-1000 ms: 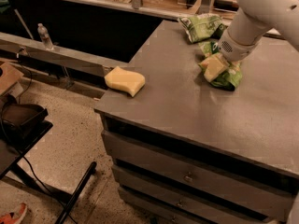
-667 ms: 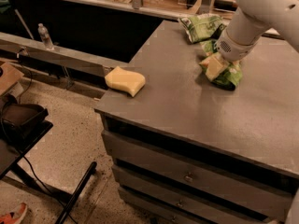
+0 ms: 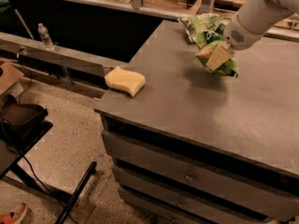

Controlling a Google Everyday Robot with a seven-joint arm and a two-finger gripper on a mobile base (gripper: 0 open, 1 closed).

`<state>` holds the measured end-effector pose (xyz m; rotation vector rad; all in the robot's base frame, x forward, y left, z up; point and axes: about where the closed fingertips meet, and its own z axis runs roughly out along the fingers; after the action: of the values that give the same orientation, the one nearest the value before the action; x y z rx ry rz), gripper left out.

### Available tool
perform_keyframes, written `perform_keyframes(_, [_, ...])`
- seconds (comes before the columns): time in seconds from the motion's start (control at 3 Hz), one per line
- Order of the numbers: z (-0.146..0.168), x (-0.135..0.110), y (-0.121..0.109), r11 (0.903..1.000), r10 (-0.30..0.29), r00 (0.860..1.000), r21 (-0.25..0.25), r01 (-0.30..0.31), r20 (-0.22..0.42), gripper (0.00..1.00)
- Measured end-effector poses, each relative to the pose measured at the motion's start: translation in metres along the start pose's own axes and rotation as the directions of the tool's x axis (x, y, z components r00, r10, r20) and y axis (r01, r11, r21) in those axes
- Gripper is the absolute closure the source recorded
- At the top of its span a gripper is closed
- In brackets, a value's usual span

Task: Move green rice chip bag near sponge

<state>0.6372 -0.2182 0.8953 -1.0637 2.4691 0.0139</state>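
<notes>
The green rice chip bag (image 3: pixel 226 66) is bright green with an orange patch. It sits in my gripper (image 3: pixel 217 58) at the back right of the grey tabletop (image 3: pixel 187 101), and its shadow falls on the top just below it. The gripper's beige fingers (image 3: pixel 217 56) are shut on the bag's upper side, and the white arm (image 3: pixel 257 13) comes in from the upper right. The sponge (image 3: pixel 124 80), a pale yellow wavy foam block, lies near the table's left front corner, well to the left of the bag.
A second, paler green bag (image 3: pixel 203 27) lies at the table's back edge just behind the gripper. Drawers (image 3: pixel 187 176) run below the tabletop. A water bottle (image 3: pixel 45 35) stands on a ledge at left. A black stand (image 3: pixel 23 125) sits on the floor at lower left.
The gripper has risen slightly with the green rice chip bag, so a shadow now shows beneath it. The sponge and the other bag have not moved.
</notes>
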Motion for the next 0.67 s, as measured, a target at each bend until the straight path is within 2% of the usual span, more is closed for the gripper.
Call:
perform_keyframes(0.33, [-0.018, -0.021, 0.016, 0.9865, -0.16, 0.984, -0.023, 0.162, 0.082, 1.0])
perform_keyframes(0.67, [-0.016, -0.04, 0.041, 0.9522, -0.291, 0.947, -0.057, 0.3, 0.134, 1.0])
